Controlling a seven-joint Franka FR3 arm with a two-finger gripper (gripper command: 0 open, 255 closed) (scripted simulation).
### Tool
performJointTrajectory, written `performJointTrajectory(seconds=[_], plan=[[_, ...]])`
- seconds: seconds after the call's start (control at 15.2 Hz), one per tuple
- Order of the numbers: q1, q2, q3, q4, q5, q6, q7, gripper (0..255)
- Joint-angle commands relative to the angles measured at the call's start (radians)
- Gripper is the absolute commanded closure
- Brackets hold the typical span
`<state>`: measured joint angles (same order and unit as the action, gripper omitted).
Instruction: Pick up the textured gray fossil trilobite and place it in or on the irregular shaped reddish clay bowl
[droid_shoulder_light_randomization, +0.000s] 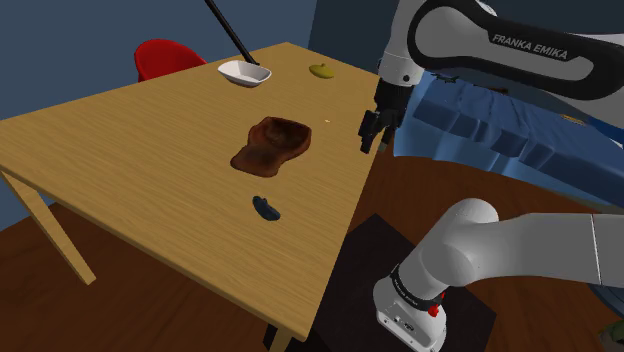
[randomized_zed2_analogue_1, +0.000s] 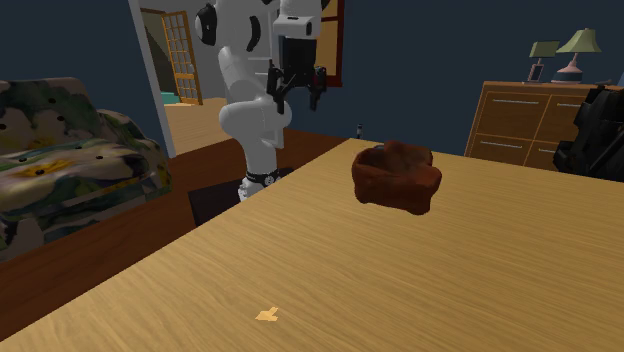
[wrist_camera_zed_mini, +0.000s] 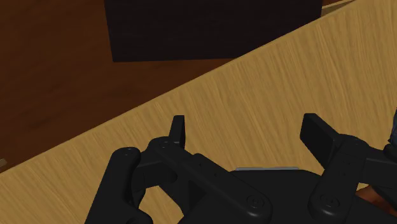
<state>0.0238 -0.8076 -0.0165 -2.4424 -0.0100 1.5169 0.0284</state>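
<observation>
The black hand (wrist_camera_zed_mini: 247, 127) is spread, its two fingers (wrist_camera_zed_mini: 177, 127) standing well apart with nothing between them but bare wood. It hangs off the white arm (droid_shoulder_light_randomization: 470, 45) above the edge of the bench (droid_shoulder_light_randomization: 120, 150), on the side nearest the stand (droid_shoulder_light_randomization: 365, 265), pointing down. Under it the bench's edge runs on a slant, with brown floor (wrist_camera_zed_mini: 51, 83) beyond it. The reddish-brown clay bowl (droid_shoulder_light_randomization: 272, 145), a lumpy, irregular thing, sits near the middle of the bench, apart from the hand and to the shoulder view's left of it. The trilobite (droid_shoulder_light_randomization: 265, 208), small, dark and bluish-grey, lies flat on the wood lower in that view than the bowl, near it but not touching, and well apart from the hand. Farther along the bench, toward its far end, a shallow white dish (droid_shoulder_light_randomization: 244, 73) rests with a small yellow-green lump (droid_shoulder_light_randomization: 321, 71) beside it, the two apart. A red chair (droid_shoulder_light_randomization: 168, 55) stands behind that end. From the second exterior view, a patterned sofa (randomized_zed2_analogue_1: 60, 150) sits off to the view's left and a wooden dresser (randomized_zed2_analogue_1: 520, 115) stands against the dark blue wall.
</observation>
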Motion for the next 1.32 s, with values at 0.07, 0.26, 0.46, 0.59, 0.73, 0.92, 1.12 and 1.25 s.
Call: performJointTrajectory(seconds=[0.07,0.26,0.46,0.59,0.73,0.92,1.12,1.25], plan=[[0.009,0.011,0.02,-0.006,0.017,0.017,0.021,0],[0.036,0.052,0.079,-0.017,0.066,0.07,0.084,0],[0.061,0.105,0.138,-0.017,0.11,0.126,0.145,0],[0.076,0.147,0.177,-0.011,0.136,0.165,0.185,0],[0.09,0.193,0.215,0.001,0.159,0.203,0.224,0],[0.109,0.27,0.272,0.027,0.186,0.26,0.283,0],[0.123,0.356,0.328,0.064,0.202,0.315,0.343,0],[0.13,0.417,0.364,0.095,0.205,0.35,0.385,0]])
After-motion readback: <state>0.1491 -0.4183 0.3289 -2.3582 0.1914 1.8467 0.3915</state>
